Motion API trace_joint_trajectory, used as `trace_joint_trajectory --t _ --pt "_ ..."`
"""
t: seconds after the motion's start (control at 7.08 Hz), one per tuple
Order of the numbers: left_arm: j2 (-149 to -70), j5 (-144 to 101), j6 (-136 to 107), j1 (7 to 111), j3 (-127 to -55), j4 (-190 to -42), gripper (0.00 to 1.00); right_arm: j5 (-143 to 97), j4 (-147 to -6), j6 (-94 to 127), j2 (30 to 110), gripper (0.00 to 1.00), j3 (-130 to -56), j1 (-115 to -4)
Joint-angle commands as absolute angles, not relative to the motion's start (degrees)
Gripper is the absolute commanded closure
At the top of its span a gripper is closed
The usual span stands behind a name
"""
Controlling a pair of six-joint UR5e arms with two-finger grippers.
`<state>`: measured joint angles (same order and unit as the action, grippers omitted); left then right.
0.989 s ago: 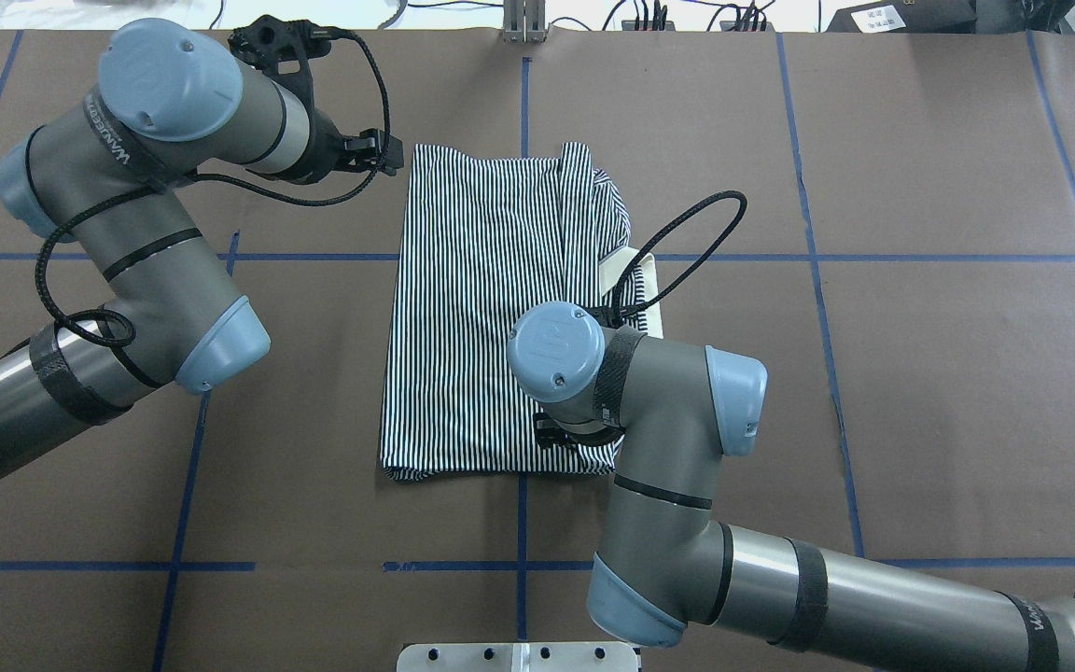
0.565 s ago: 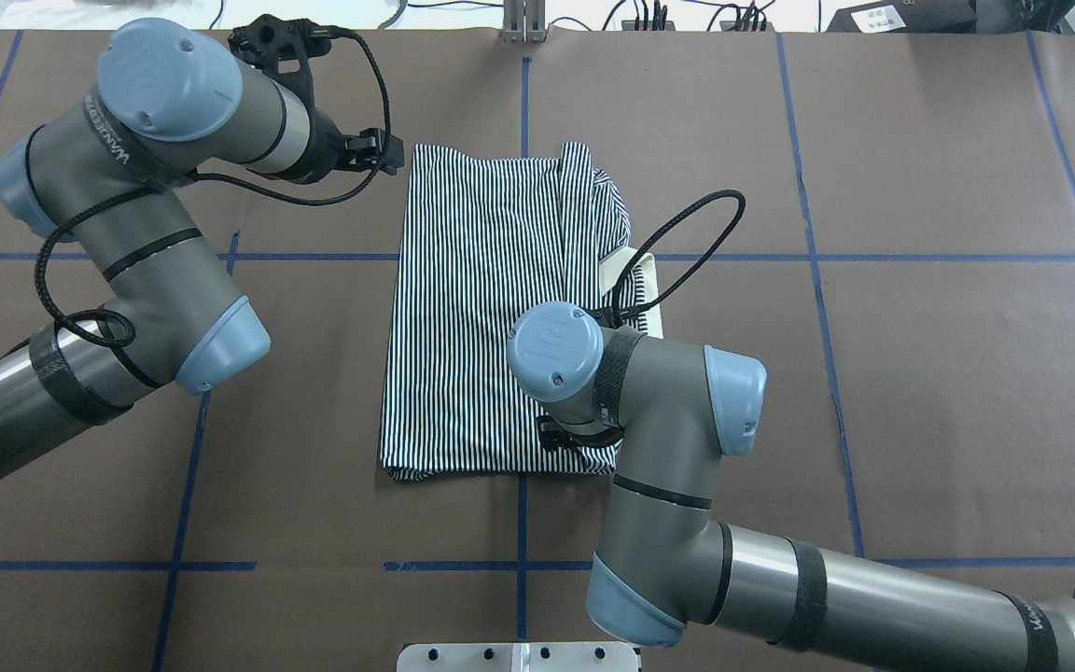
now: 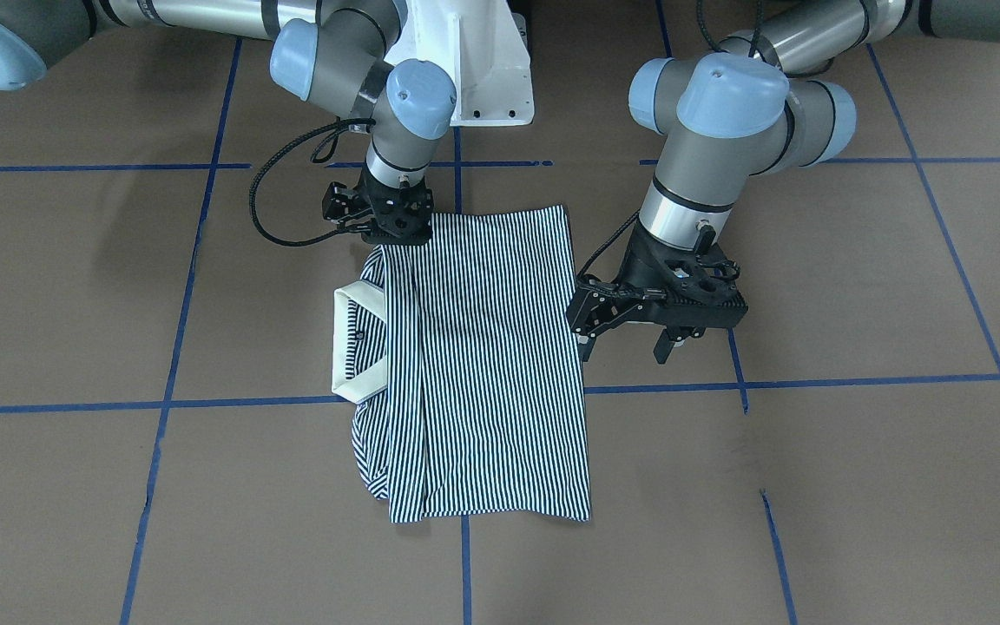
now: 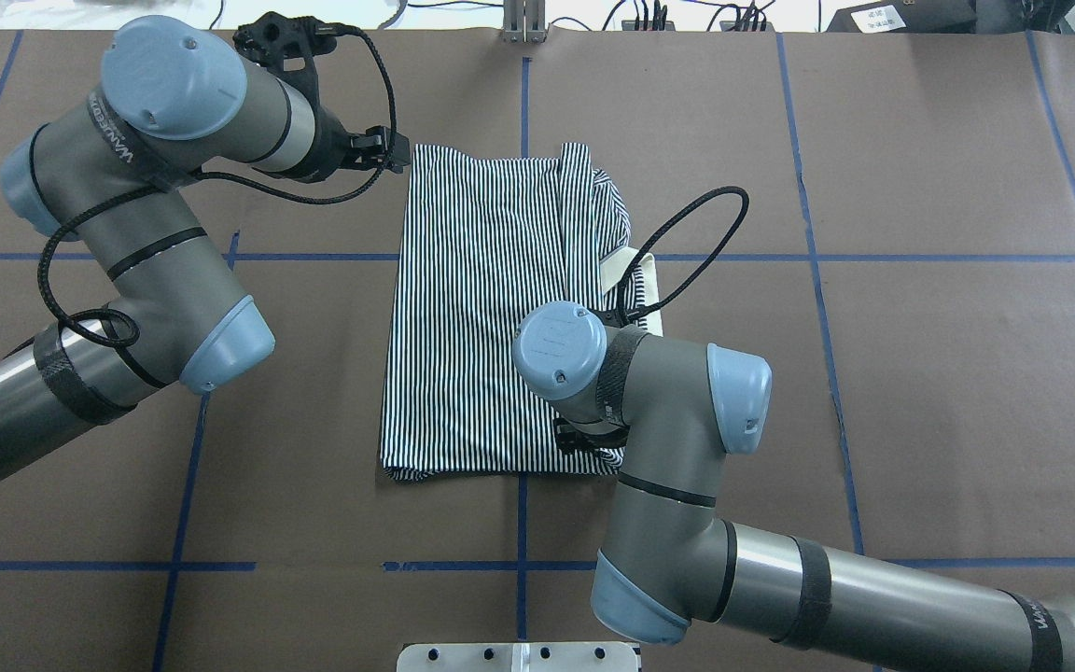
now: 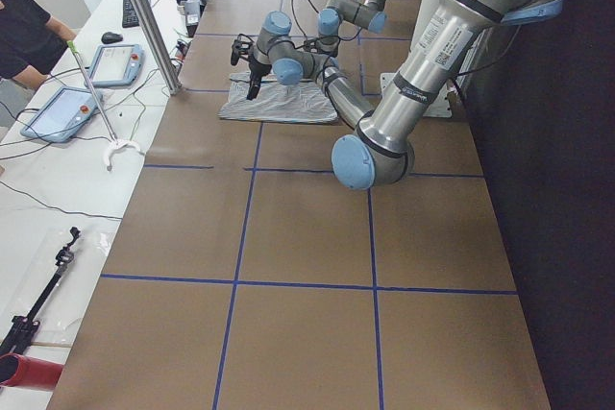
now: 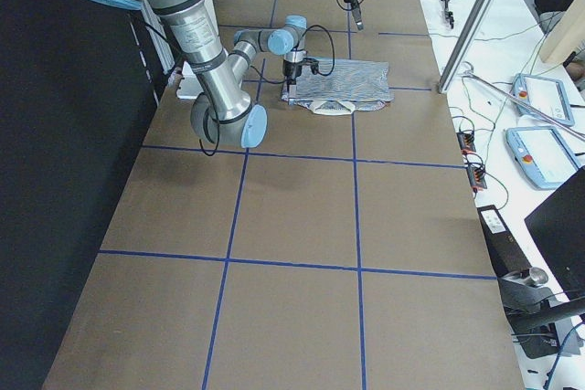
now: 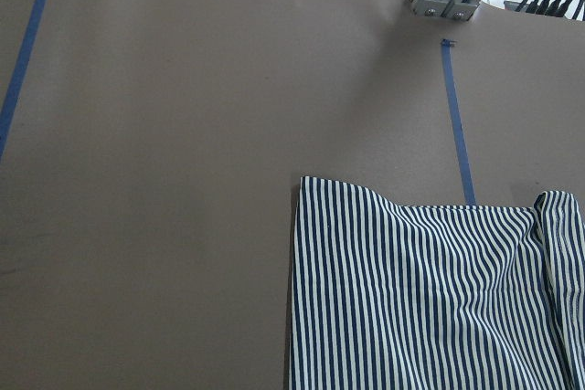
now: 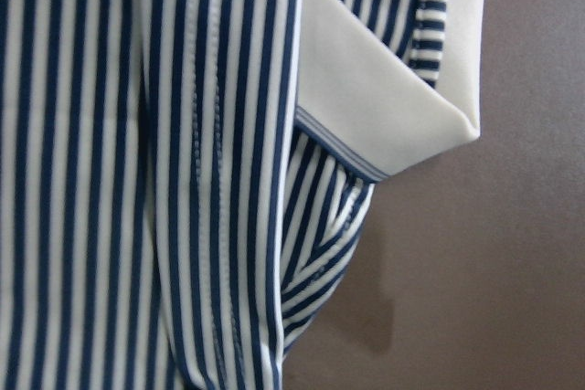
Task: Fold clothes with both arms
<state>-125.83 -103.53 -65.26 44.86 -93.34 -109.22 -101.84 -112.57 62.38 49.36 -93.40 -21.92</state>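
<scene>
My left gripper (image 4: 394, 155) gapes open at the navy-and-white striped polo shirt's (image 4: 481, 308) overhead eleven o'clock; my right gripper (image 3: 381, 233) touches it, closure unclear.

**A:** Location of the polo shirt (image 6: 352, 87)?
**B:** It lies on the far half of the table (image 6: 292, 317), between the two long edges.
**A:** Right gripper (image 6: 290, 87)?
**B:** Pointing down at the shirt's robot-side end. Left gripper (image 6: 356, 20) hangs beyond, apart from the cloth.

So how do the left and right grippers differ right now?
The left gripper hangs open, clear of the shirt, beside its edge; the right gripper sits low on the shirt's corner nearest the base, jaws hidden. The left wrist view shows the shirt from far off, the right from very close. Both point down.
</scene>
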Motion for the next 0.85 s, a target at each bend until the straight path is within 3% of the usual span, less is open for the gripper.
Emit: trace_joint_trajectory --t 0.0,0.28,0.42,0.71 --pt "-126.0 -103.5 -65.4 44.8 -93.3 -109.2 0.0 -101.9 -116.7 59.3 51.1 0.0 -95.1 -23.7" --pt "-126.0 -103.5 -65.4 44.8 -93.3 -109.2 0.0 -101.3 -117.9 57.0 56.4 0.0 -101.6 -24.8" --pt "-126.0 -103.5 -65.3 44.8 -93.3 -109.2 0.0 -101.5 -117.5 57.0 55.2 0.0 -101.9 -25.3" --pt "-125.9 -103.5 -65.2 44.9 -93.6 -109.2 0.0 -101.1 -109.7 57.0 49.0 0.0 -96.9 -26.3"
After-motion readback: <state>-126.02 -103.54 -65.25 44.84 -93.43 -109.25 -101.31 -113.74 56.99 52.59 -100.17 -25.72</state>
